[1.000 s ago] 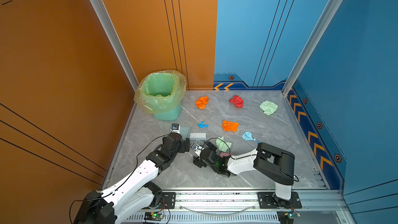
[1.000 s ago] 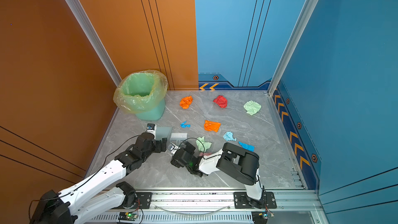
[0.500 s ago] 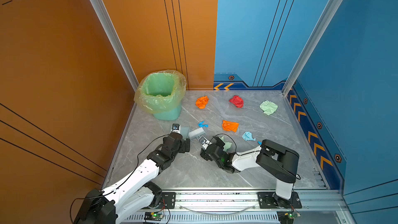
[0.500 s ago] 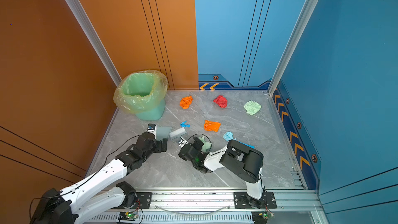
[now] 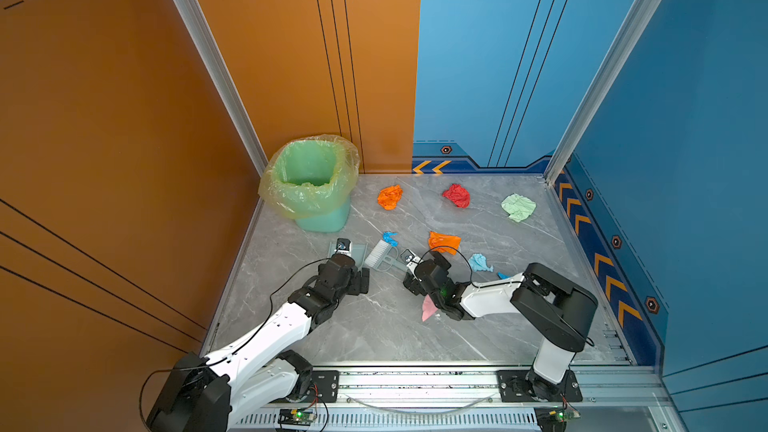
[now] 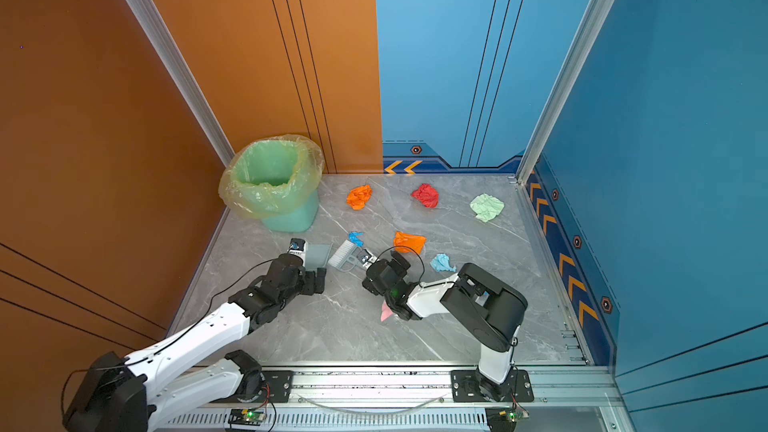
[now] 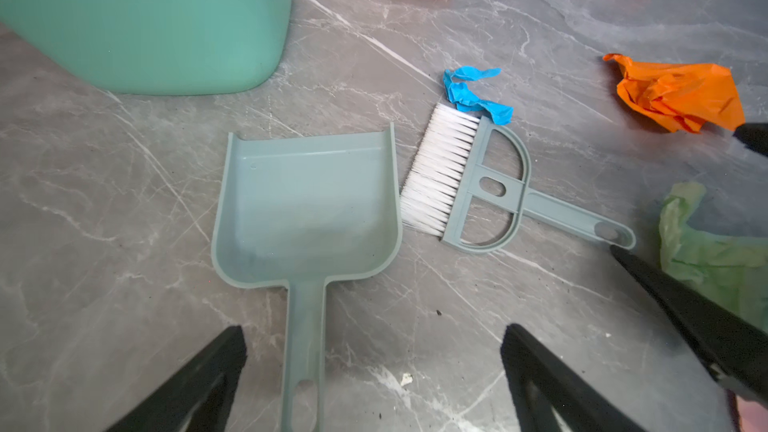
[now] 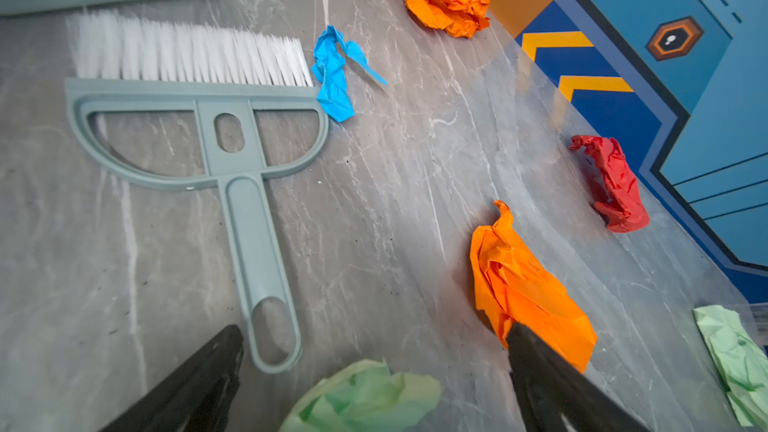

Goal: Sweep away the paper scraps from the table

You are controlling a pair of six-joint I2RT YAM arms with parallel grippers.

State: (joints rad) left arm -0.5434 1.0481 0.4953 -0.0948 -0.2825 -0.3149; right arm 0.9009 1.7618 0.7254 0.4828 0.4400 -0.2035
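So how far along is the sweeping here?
Done: nothing; scraps lie scattered on the table, dustpan empty. In hand: open left end effector at the dustpan handle, open right end effector at the brush handle, neither gripped. Remaining: grasp both, sweep everything.

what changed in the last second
The right gripper swung forward toward the brush handle, uncovering the pink scrap; it now hangs over a pale green scrap. The left gripper barely shifted by the dustpan. Both stayed open and empty. The bin and other scraps stayed put.
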